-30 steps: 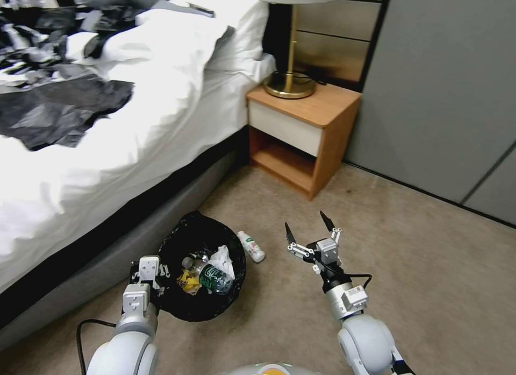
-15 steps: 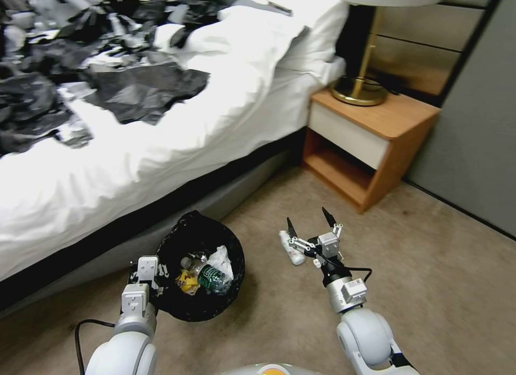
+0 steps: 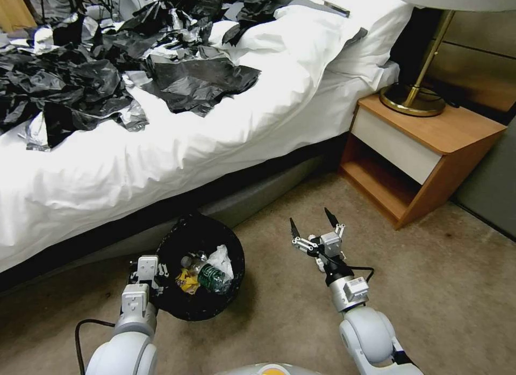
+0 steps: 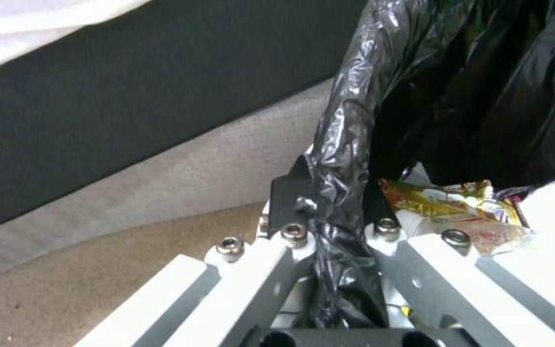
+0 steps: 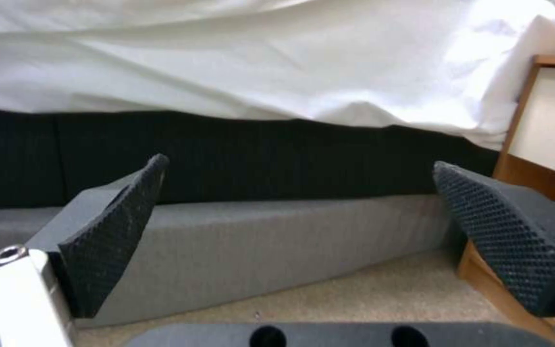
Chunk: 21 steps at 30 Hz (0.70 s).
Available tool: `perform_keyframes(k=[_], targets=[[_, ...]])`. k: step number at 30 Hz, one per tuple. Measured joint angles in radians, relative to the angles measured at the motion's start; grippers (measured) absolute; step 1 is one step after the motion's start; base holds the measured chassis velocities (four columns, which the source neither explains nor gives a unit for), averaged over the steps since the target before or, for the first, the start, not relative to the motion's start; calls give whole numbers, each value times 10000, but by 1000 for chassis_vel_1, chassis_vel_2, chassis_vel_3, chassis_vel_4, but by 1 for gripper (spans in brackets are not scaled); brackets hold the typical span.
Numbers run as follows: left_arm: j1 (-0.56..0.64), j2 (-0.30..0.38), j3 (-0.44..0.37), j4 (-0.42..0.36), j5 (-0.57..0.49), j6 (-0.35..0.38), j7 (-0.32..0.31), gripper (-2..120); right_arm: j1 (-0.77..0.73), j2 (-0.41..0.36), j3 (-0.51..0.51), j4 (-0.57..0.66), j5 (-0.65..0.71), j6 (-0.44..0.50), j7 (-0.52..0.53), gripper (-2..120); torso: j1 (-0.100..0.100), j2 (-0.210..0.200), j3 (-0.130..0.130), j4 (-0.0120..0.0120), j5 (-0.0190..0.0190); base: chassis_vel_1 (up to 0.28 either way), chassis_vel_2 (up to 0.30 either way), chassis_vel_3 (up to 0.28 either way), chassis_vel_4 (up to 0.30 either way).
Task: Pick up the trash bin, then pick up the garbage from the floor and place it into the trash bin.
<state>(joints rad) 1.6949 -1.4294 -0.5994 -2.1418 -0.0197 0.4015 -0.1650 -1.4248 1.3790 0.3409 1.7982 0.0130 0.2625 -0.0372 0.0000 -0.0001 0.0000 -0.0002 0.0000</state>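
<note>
The trash bin (image 3: 200,305), lined with a crinkly black bag, is held close to the carpet beside the bed. My left gripper (image 3: 146,268) is shut on its near-left rim; in the left wrist view the left gripper (image 4: 332,212) pinches the bag-covered rim (image 4: 345,159). Garbage lies inside the bin: a green-labelled bottle (image 3: 213,277), a yellow wrapper (image 3: 188,281) (image 4: 448,197) and white paper (image 3: 222,256). To the right of the bin, my right gripper (image 3: 312,228) (image 5: 310,236) hangs open with nothing in it, its black pads (image 5: 118,231) facing the grey bed base.
The bed (image 3: 177,143) with white sheets and heaped black bags (image 3: 97,79) fills the left and back. A wooden nightstand (image 3: 430,143) with a brass lamp (image 3: 416,95) stands at the right. Tan carpet (image 3: 441,289) lies open to the right.
The whole picture has shifted right, so the camera has turned left. The small bottle on the floor has slid behind my right gripper. My left arm holds its pose; my right arm has moved slightly.
</note>
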Motion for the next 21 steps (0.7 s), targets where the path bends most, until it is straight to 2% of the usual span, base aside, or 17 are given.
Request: perform_keyframes(k=[11,13,17,21], targets=[[124,4,13,-67,53,-52,10,1,593,-65,524,-598,52,-875,-4,100,1,1,0,1,1,0,0,0,0],[170,5,20,-91,86,-83,16,1,944,-152,734,-1049,235,-1544,-153,100,0,1,0,2,1,0,0,0,0],[190,-8,37,-93,113,-108,22,1,1211,-196,760,-1533,468,-2269,-153,100,0,1,0,2,0,0,0,0,0],[215,-19,57,-93,143,-129,26,1,1571,-128,723,-2430,465,-2616,-104,100,0,1,0,3,1,0,0,0,0]])
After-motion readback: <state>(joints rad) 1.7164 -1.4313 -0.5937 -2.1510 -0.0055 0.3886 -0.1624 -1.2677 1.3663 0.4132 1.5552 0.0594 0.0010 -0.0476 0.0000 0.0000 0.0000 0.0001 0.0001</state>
